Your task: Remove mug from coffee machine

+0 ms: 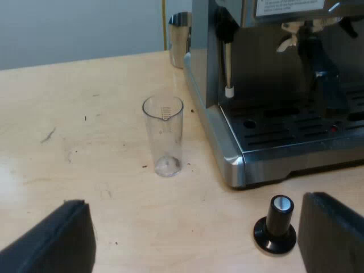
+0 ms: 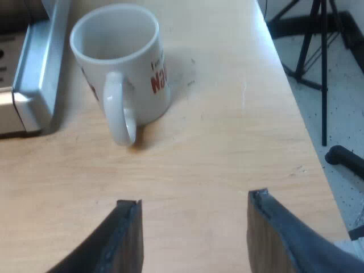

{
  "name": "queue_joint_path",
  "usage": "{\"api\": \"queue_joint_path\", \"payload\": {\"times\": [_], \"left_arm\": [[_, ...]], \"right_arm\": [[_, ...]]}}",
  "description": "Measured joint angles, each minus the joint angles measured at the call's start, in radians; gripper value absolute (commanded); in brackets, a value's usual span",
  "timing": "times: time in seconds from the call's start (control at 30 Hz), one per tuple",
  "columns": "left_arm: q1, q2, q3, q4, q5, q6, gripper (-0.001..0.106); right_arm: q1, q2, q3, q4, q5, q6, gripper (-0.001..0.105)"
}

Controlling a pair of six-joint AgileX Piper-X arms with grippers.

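Mug [image 2: 122, 68] is seen upright on table [image 2: 227, 142], just beside espresso machine [image 2: 34, 74] base, handle turned toward right gripper [image 2: 193, 200], which is held low with fingers apart, empty. Left gripper [image 1: 196, 200] is likewise held low and spread; tamper [image 1: 276, 224] sits by one finger, measuring glass [image 1: 163, 136] farther ahead.

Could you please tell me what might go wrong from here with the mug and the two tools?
1. The mug stands on the table close beside the espresso machine, handle toward the open right tool. A careless advance could catch the handle and knock the mug against the machine.
2. The tamper stands right by one finger of the open left tool, and the measuring glass is ahead. A sweep could topple either.
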Motion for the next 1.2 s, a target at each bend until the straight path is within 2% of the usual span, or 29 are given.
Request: {"api": "queue_joint_path", "payload": {"times": [0.13, 0.37, 0.53, 1.2], "left_arm": [[0.0, 0.0, 0.059, -0.044, 0.0, 0.0, 0.077], [0.0, 0.002, 0.149, -0.049, 0.04, 0.0, 0.077], [0.0, 0.002, 0.15, -0.055, 0.06, 0.0, 0.077], [0.0, 0.002, 0.15, -0.055, 0.06, 0.006, 0.077]], "right_arm": [[0.0, 0.0, 0.048, 0.0, 0.0, 0.0, 0.044], [0.0, 0.0, 0.06, -0.009, 0.0, 0.0, 0.044], [0.0, 0.0, 0.06, -0.015, 0.0, 0.0, 0.044], [0.0, 0.0, 0.06, -0.014, 0.0, 0.0, 0.044]]}}
